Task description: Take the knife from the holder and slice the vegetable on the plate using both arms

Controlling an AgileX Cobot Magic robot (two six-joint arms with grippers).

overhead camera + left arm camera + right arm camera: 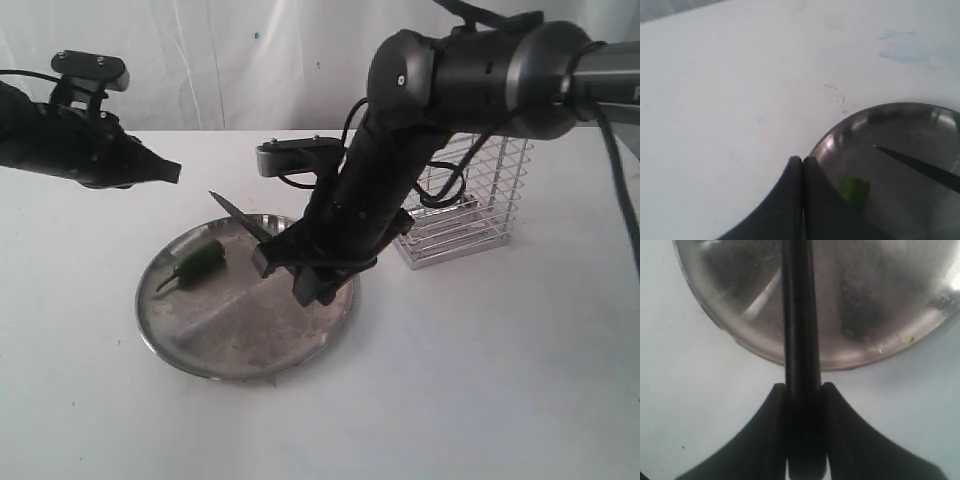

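The steel plate lies on the white table, with the green chilli pepper on its left part. My right gripper hangs over the plate's right side, shut on the black knife, whose pointed blade reaches left above the plate's far rim, past the pepper. In the right wrist view the knife handle runs between the fingers over the plate. My left gripper hovers left of and above the plate, shut and empty. Its view shows the pepper, plate and knife tip.
The silver wire holder stands behind and right of the plate, partly hidden by the right arm. The left arm comes in from the left edge. A white curtain closes off the back of the table.
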